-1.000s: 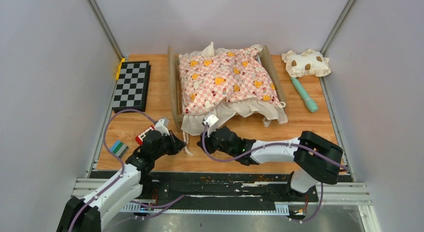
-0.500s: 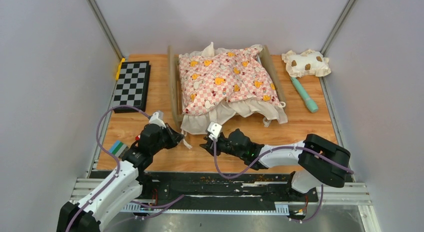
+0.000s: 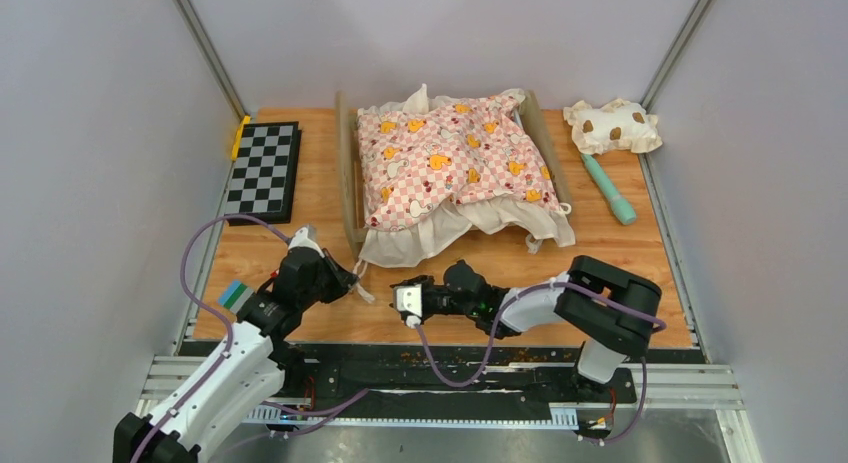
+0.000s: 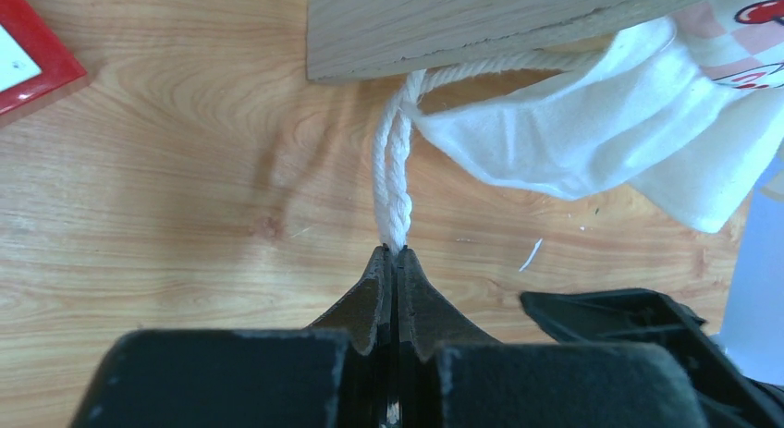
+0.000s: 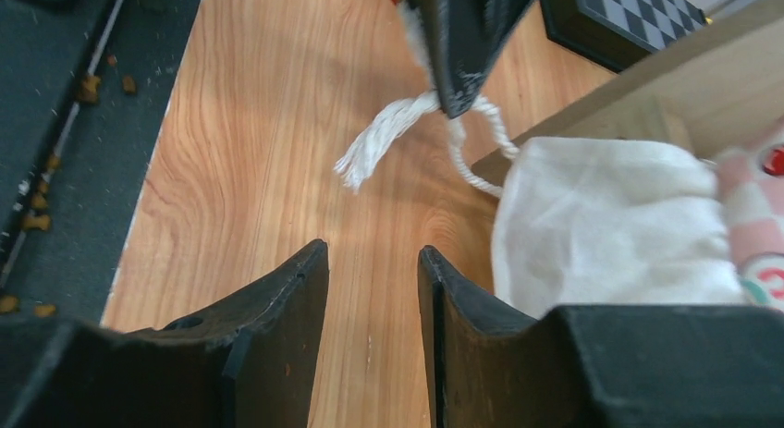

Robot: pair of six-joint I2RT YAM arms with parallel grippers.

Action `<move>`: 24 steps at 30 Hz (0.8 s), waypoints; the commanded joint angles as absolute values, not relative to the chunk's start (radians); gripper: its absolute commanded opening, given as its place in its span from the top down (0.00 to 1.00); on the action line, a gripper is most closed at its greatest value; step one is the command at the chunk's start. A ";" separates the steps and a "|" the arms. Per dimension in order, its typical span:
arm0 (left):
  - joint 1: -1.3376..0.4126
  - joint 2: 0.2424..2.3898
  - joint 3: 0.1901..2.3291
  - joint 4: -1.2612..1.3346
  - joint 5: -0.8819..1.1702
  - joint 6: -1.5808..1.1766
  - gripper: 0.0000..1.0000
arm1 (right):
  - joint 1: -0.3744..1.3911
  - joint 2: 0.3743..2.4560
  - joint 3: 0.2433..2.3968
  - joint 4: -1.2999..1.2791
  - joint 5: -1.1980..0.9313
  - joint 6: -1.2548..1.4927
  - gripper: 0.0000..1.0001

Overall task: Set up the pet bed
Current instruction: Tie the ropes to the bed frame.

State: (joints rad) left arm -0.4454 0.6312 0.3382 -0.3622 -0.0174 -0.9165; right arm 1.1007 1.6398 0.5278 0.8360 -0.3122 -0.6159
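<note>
White cord [image 4: 390, 183] at the near-left corner of the pet bed [image 3: 349, 183] is clamped in the left claw [image 4: 393, 254], jaws together on it. Over the last second the right claw [image 5: 373, 262] has been drawn back from the pink checkered cushion [image 3: 450, 158] toward the near edge — jaws apart, nothing held. The cord is judged secured. The bed stands at the back of the surface [image 3: 620, 253], cushion on it. A spotted pillow [image 3: 612, 126] lies well apart at far right, a teal stick [image 3: 608, 188] just beside it — no obstruction is seen.
</note>
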 commanded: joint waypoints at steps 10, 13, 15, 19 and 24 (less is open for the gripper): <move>-0.446 0.628 0.407 -0.403 -0.028 -0.947 1.00 | 1.089 1.859 0.654 1.068 -0.426 -0.781 0.58; -0.446 0.614 0.412 -0.398 -0.034 -0.975 1.00 | 1.091 1.890 0.599 1.236 -0.423 -0.748 0.52; -0.446 0.607 0.413 -0.391 -0.030 -0.998 1.00 | 1.101 1.914 0.568 1.328 -0.384 -0.745 0.49; -0.446 0.599 0.412 -0.385 -0.021 -1.067 1.00 | 1.137 1.937 0.549 1.389 -0.271 -0.785 0.46; -0.446 0.563 0.412 -0.412 -0.062 -1.169 1.00 | 1.167 1.934 0.544 1.365 -0.184 -0.838 0.45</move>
State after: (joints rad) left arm -0.4454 0.5949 0.3695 -0.4084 -0.0284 -1.0641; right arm 1.1469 1.9308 0.5533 1.2713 -0.2657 -0.7994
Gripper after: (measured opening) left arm 0.010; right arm 0.545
